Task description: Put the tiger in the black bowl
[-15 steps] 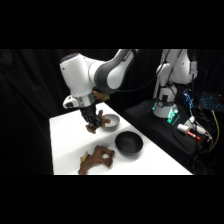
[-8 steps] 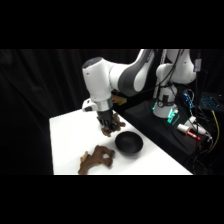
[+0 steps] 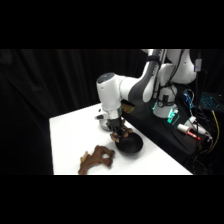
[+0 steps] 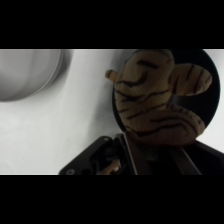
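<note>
The tiger (image 4: 155,95), tan-orange with dark stripes, hangs in my gripper (image 4: 150,145), whose fingers are shut on its lower part. Under it in the wrist view lies the matte black bowl (image 4: 212,112), its dark inside showing behind and to the right of the toy. In the side view my gripper (image 3: 119,131) hangs just above the left rim of the black bowl (image 3: 132,146), near the table's right side. The tiger (image 3: 120,135) shows there only as a small brownish patch at the fingertips.
A shiny grey metal bowl (image 4: 27,72) stands to the upper left in the wrist view, close to the black bowl. A larger dark reddish-brown animal figure (image 3: 97,158) lies near the front of the white table (image 3: 70,132). Electronics and cables sit right of the table.
My arm has swung right and toward the front, carrying the tiger from beside the grey bowl to over the black bowl. The brown figure has not moved.
</note>
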Motion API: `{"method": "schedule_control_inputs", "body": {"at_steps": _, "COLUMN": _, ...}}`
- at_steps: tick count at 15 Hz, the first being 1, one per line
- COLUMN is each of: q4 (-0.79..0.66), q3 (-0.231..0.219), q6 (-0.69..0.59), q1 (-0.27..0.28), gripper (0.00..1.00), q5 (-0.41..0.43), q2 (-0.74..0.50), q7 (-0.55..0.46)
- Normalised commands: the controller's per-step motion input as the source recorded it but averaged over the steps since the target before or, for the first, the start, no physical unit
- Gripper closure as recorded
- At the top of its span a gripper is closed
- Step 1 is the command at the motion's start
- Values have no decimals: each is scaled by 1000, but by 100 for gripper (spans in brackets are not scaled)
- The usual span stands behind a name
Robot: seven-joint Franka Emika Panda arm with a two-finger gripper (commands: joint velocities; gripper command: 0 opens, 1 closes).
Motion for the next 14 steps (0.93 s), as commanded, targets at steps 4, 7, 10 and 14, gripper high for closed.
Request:
{"method": "schedule_control_inputs", "body": {"at_steps": 4, "q4": -103, "q3": 48, "q6": 133, "q1": 25, "gripper": 51, "q5": 107, "q2": -49, "q7": 13}}
{"method": "schedule_control_inputs", "body": {"at_steps": 7, "q4": -65, "q3": 20, "q6": 56, "q1": 29, "gripper": 25, "q5": 64, "q2": -84, "q7": 43}}
{"method": "schedule_control_inputs", "body": {"at_steps": 10, "q4": -22, "q3": -14, "q6": -134, "q1": 33, "gripper": 2, "q5": 16, "q2": -156, "q7": 89}}
{"method": "schedule_control_inputs", "body": {"at_steps": 14, "q4": 65, "q3": -69, "q6": -360, "q1": 26, "gripper": 0, "q5": -62, "q2": -284, "q7": 116}}
